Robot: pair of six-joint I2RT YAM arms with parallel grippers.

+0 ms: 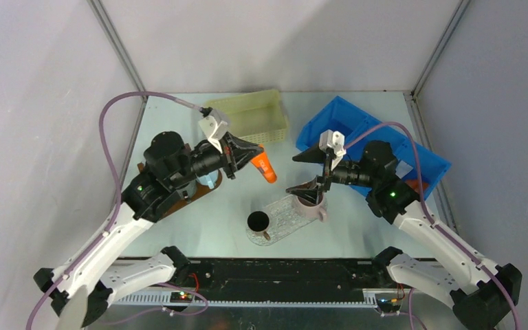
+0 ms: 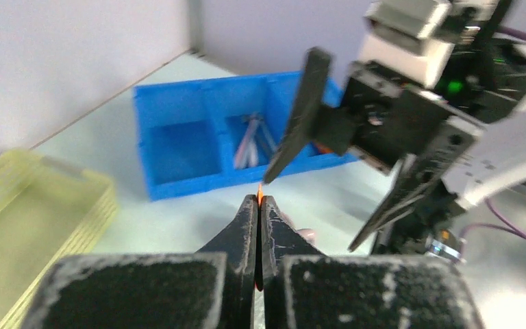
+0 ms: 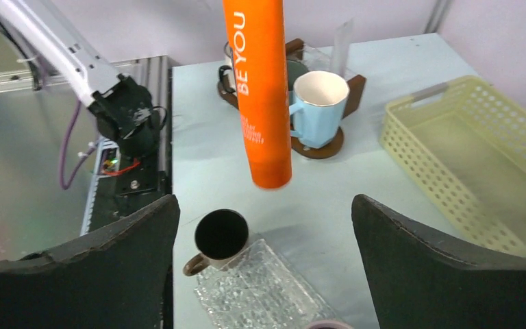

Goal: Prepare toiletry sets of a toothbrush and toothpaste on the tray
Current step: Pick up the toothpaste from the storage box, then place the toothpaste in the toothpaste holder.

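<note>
The worst risk is the hold itself. The left gripper (image 2: pixel 259 205) is pinched shut on only the thin flat end of the long, glossy orange toothpaste tube (image 3: pixel 260 96), so the tube could swing or slip free if the arm moves quickly. The right gripper (image 1: pixel 294 174) hovers with its jaws spread wide, empty, above the clear ribbed glass tray (image 1: pixel 285 214). It is close enough to the tube that a misjudged approach could knock it.

A low pass could also tip the dark-lined brown mug (image 3: pixel 220 234) on the tray's near-left end, or the pale pink mug (image 1: pixel 311 204) on its right end.

The tube hangs in the air just beyond the tray's far side, rounded end down, with white "BE YOU" lettering along it. It seems smooth and undented. No toothbrush shows on the tray.
</note>
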